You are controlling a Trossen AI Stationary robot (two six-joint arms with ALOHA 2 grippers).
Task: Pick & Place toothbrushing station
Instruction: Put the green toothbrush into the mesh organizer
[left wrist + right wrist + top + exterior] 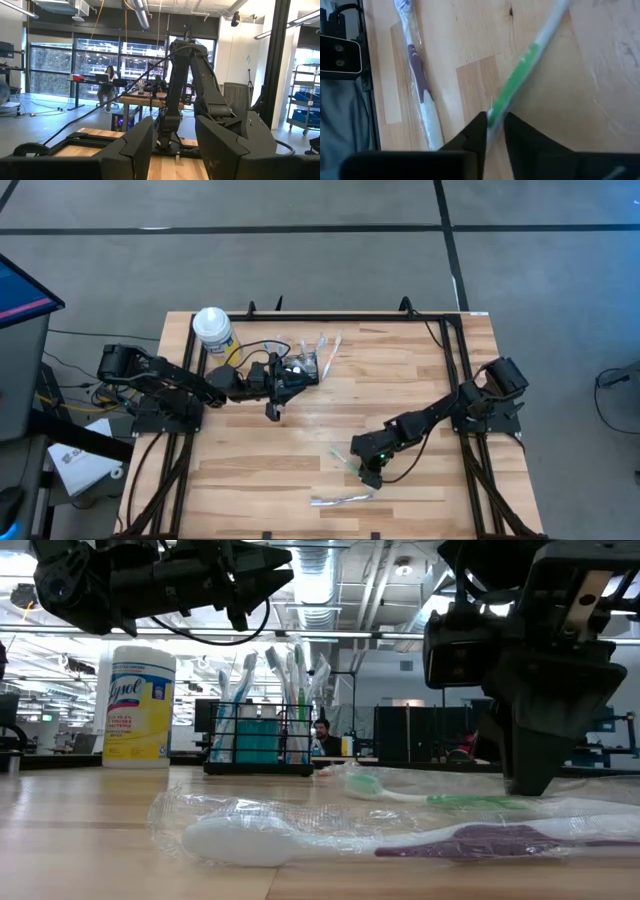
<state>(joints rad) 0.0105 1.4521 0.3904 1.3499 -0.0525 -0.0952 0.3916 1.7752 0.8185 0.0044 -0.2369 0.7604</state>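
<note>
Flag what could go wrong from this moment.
The right end effector pinches the green-and-white wrapped toothbrush near one end, so it may pivot or slip when lifted. The small black wire-mesh caddy already holds several toothbrushes, leaving little room. The left end effector hovers beside the caddy, crowding the approach.

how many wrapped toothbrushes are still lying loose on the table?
3: green toothbrush between the right gripper fingers; purple toothbrush near the table's front edge; orange-and-white toothbrush just right of the caddy. Others stand in the caddy.

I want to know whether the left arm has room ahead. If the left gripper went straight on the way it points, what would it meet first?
Judging by its wrist view, the left gripper points level across the table toward the right arm, probably the first thing in line; depth is unclear.
</note>
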